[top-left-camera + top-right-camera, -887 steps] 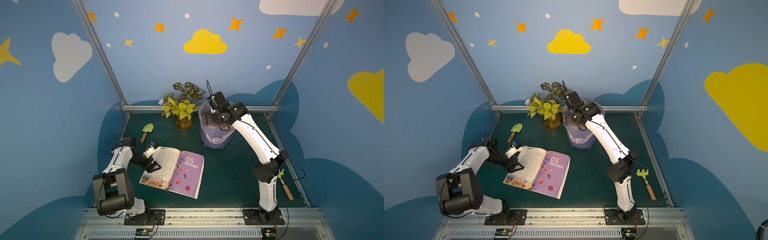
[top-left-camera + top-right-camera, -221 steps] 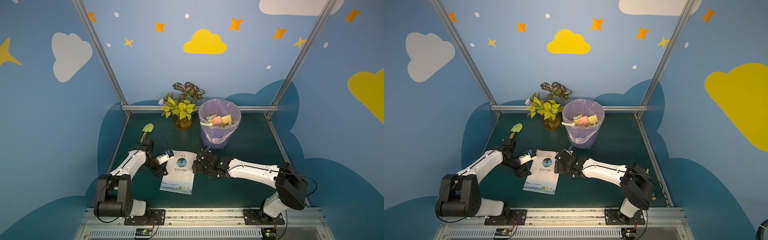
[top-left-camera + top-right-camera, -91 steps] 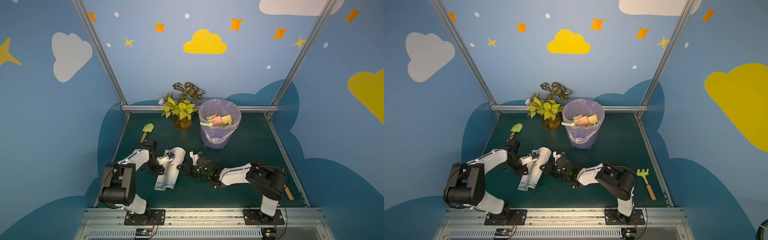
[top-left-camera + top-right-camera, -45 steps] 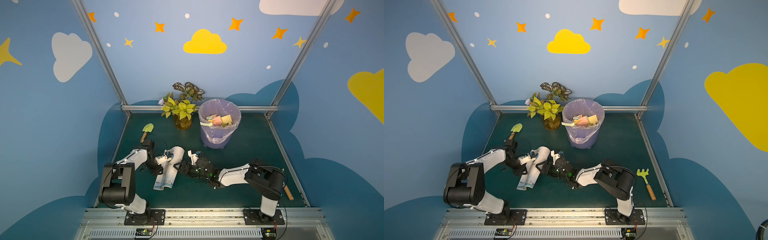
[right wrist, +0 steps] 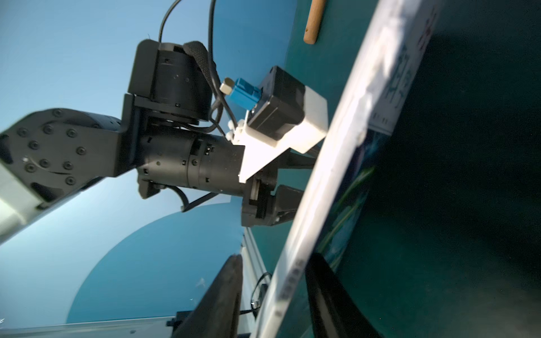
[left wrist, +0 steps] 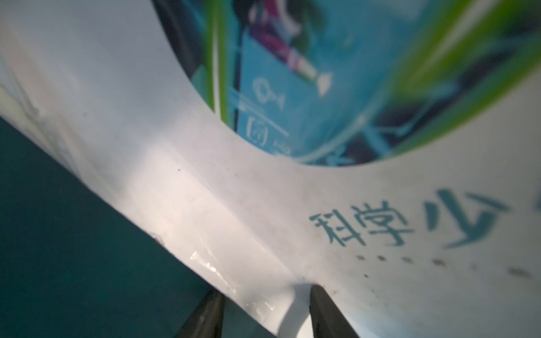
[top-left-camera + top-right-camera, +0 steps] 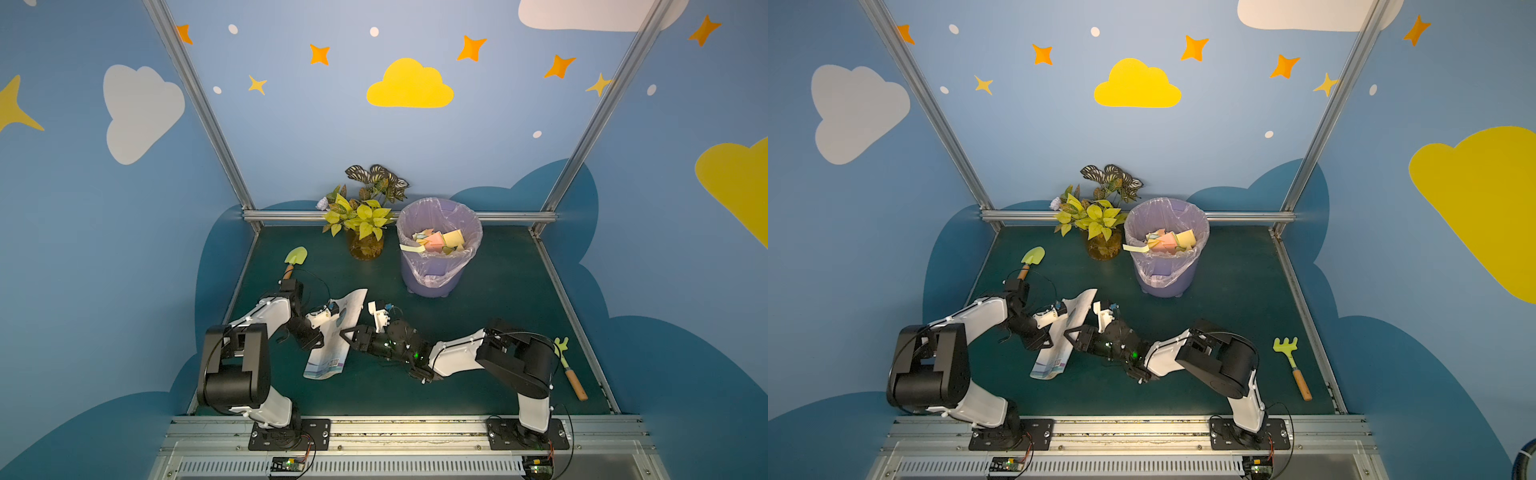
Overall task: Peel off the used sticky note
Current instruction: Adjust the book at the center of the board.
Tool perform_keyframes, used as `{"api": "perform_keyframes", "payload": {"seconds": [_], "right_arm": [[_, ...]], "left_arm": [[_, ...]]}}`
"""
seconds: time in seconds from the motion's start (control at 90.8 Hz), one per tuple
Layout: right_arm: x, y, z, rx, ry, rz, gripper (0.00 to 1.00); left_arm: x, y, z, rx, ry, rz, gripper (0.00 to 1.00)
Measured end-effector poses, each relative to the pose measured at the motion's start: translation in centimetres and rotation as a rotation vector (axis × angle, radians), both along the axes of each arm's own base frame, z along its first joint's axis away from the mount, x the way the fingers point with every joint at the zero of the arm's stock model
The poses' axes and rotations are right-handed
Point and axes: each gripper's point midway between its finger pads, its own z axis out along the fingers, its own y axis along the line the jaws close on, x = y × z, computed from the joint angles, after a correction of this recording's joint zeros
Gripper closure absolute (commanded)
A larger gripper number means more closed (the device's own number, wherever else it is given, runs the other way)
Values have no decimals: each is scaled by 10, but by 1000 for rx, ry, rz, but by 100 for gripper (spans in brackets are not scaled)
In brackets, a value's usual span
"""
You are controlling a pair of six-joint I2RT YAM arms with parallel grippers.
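Observation:
A thin white book point(image 7: 337, 328) point(image 7: 1068, 328) with a blue-green round picture on its cover stands tilted up off the green mat between both arms. My left gripper point(image 7: 319, 338) point(image 6: 266, 313) is open astride its left edge, one finger on each face. In the right wrist view that gripper point(image 5: 295, 178) shows behind the book. My right gripper point(image 7: 347, 334) point(image 5: 272, 295) straddles the opposite edge. One of its fingers lies against the cover and the other stands clear, so it is open. The used sticky note is out of view.
A lilac lined bin point(image 7: 438, 266) holding several coloured paper notes stands at the back, beside a potted plant point(image 7: 365, 226). A small trowel point(image 7: 296, 259) lies at the back left. A toy rake point(image 7: 570, 368) lies near the right edge.
The book stays propped up between the arms and has swung slightly more upright. My right gripper's jaws widened, then narrowed round the book's edge. The left gripper stays at the book's left edge.

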Motion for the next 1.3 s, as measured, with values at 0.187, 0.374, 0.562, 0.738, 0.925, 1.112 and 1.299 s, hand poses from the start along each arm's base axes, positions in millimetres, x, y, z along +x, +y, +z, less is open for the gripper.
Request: {"api": "perform_keyframes", "payload": {"seconds": [0.187,0.374,0.562,0.738,0.925,1.112,1.299], "right_arm": [[-3,-25,-9,-228,-36,-76,100],[-11,-46,18,-513,-105,-118,100],[-20,-77,75,-868,-220,-164,100],[-34,-114,105,-1194,-348,-176,100],[-29,-123,83,-1467,-417,-139,100],[-27,-92,20,-1522,-375,-46,100],[-28,-39,-33,-1358,-240,19,100]], "left_arm": [[-5,1,4,-28,12,18,38],[-6,4,32,-116,7,82,19],[3,5,65,-211,-68,116,18],[-4,-2,68,-261,-42,110,18],[-6,-1,69,-283,-35,121,20],[-5,10,65,-295,-15,162,21],[-2,21,64,-289,-20,187,21]]}}
